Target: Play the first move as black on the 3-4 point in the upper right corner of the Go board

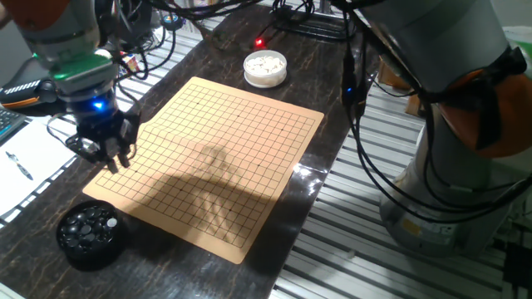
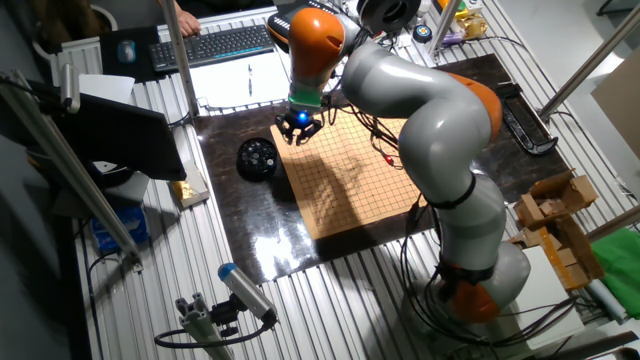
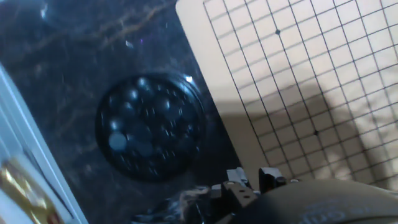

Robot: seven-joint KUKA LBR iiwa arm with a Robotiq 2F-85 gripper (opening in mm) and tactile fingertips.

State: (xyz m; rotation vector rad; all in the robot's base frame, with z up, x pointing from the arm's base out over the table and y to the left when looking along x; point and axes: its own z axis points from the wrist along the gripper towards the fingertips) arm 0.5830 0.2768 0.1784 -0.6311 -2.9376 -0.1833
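The tan Go board [image 1: 224,158] lies on the dark table, and its grid shows no stones. Glossy black stones fill a round black bowl [image 1: 90,232] by the board's near-left corner, also seen in the other fixed view [image 2: 257,158] and in the hand view [image 3: 149,127]. My gripper [image 1: 112,156] hangs above the board's left edge, a short way from that bowl and not touching it. Its fingertips [image 3: 270,179] show only at the bottom of the hand view, close together, and what is between them is too dark to make out.
A white bowl of white stones [image 1: 265,68] stands past the board's far corner. Cables [image 1: 357,124] hang beside the board's right edge. The robot's base [image 1: 449,166] stands at the right. A keyboard [image 2: 225,42] and papers lie beyond the table.
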